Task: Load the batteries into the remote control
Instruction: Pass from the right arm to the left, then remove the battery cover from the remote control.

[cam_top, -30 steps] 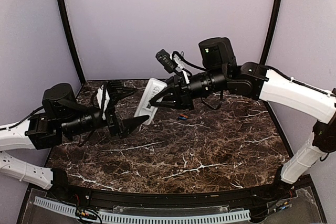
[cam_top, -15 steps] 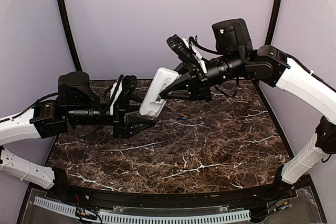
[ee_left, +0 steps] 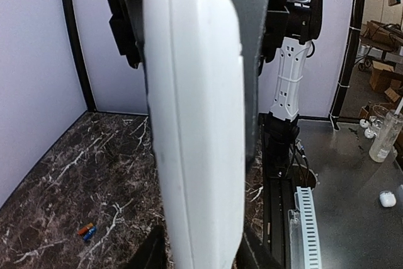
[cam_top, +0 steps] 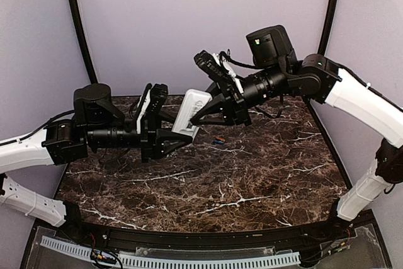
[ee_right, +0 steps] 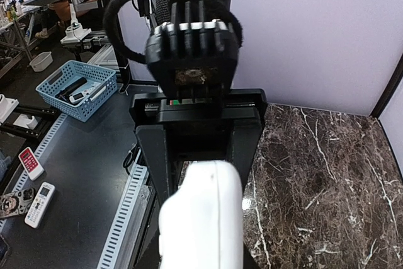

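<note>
The white remote control (cam_top: 189, 114) hangs tilted in the air above the back of the marble table (cam_top: 252, 181), held from one end. My right gripper (cam_top: 201, 113) is shut on its upper end. My left gripper (cam_top: 179, 135) is closing its fingers around the lower end. The left wrist view shows the remote's narrow white side in the middle, with the left gripper (ee_left: 201, 253) closing on its front and back. In the right wrist view the remote control (ee_right: 201, 218) hides part of the left gripper. The batteries (cam_top: 218, 140), orange-red and blue, lie together on the table (ee_left: 87, 230).
Purple walls with black posts close off the back and sides. A slotted cable duct (cam_top: 189, 259) runs along the near edge. Beyond the table, a blue basket (ee_right: 75, 89) and spare remotes (ee_right: 38, 203) lie on a dark surface.
The right arm lifted the remote up and slightly right. The left gripper moved right to the remote's lower end and its jaws closed in on it.
</note>
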